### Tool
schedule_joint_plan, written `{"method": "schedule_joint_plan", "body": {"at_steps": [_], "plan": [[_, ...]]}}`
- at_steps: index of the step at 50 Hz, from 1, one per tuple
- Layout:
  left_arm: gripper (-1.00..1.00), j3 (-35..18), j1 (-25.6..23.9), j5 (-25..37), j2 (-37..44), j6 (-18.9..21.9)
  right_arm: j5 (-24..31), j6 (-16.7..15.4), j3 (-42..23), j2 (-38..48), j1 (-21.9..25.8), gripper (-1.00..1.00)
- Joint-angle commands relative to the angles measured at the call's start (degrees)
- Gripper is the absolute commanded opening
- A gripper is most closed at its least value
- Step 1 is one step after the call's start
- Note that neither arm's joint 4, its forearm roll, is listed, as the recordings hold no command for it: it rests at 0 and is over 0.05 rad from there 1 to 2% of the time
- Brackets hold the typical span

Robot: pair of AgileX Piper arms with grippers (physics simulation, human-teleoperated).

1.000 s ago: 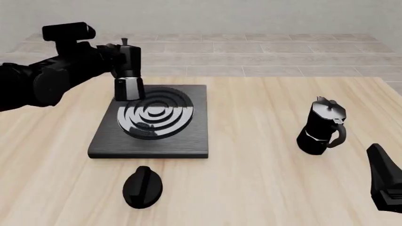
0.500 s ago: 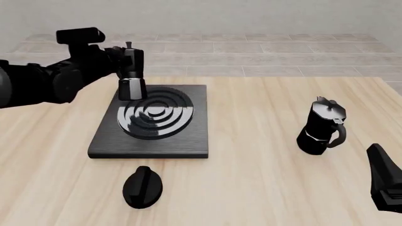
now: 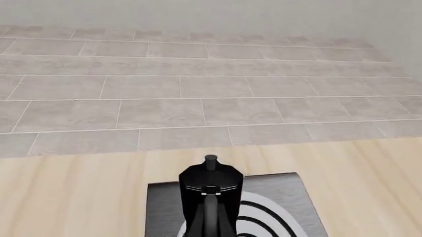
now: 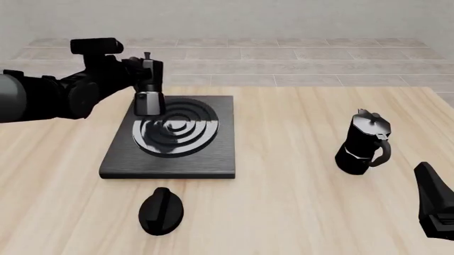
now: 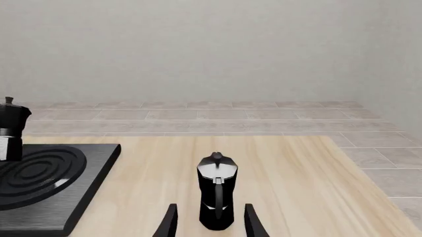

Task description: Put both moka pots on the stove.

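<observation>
One moka pot (image 4: 148, 85) carried farther over stove (image 4: 212, 154), second moka pot (image 4: 363, 142) unmoved

No text, label, brand, number or sign can be read on anything here.

1. The first moka pot (image 4: 148, 85) is shiny black with a small knob on top. It stands upright over the far left part of the stove, up in the air, with the left gripper (image 4: 133, 74) holding it from the left.
2. The second moka pot (image 4: 364, 142) stands upright on the table, far to the right of the stove. Its curved handle points to the near right.
3. The stove (image 4: 170, 139) is a flat black square with silver and black rings. It lies on the left half of the table.
</observation>
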Motion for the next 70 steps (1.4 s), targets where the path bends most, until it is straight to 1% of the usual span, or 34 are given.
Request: {"method": "schedule_joint_plan", "body": {"at_steps": [1,8,10,26,32,35,41,42,44,54,58,63,70], "plan": [[-1.00,-0.62,-0.51,-0.51,0.21,1.01,0.00,0.00,0.00,0.00,0.00,1.00],[-1.00,0.01,-0.68,0.14,0.36,1.83,0.00,0.02,0.00,0.01,0.00,1.00],[-1.00,0.98,-0.89,-0.01,-0.03,2.13,0.00,-0.02,0.00,0.00,0.00,1.00],[-1.00,4.70,-1.15,1.96,-3.23,1.94,0.00,0.00,0.00,-0.02,0.00,1.00],[-1.00,6.22,-1.68,3.02,-4.33,0.89,0.00,0.00,0.00,0.01,0.00,1.00],[-1.00,7.02,-1.87,4.25,-5.49,-0.82,0.00,0.01,0.00,0.00,-0.01,1.00],[-1.00,8.98,-2.26,5.82,-6.67,-0.70,0.00,0.00,0.00,0.00,0.01,1.00],[-1.00,9.59,-2.60,6.45,-6.86,-1.57,0.00,0.00,0.00,-0.01,0.00,1.00],[-1.00,10.23,-2.92,6.83,-6.92,-1.67,0.00,0.00,0.00,0.00,0.00,1.00],[-1.00,15.15,-4.30,5.54,-9.06,-2.14,0.00,-0.01,0.00,0.00,0.00,1.00],[-1.00,16.23,-4.32,5.23,-9.54,-2.17,0.00,0.00,0.00,-0.01,0.00,1.00],[-1.00,18.64,-4.59,3.70,-10.03,-2.30,0.00,0.00,0.00,0.00,0.01,1.00],[-1.00,19.93,-4.53,3.85,-10.96,-2.49,0.00,-0.01,0.00,0.00,0.00,1.00]]}}
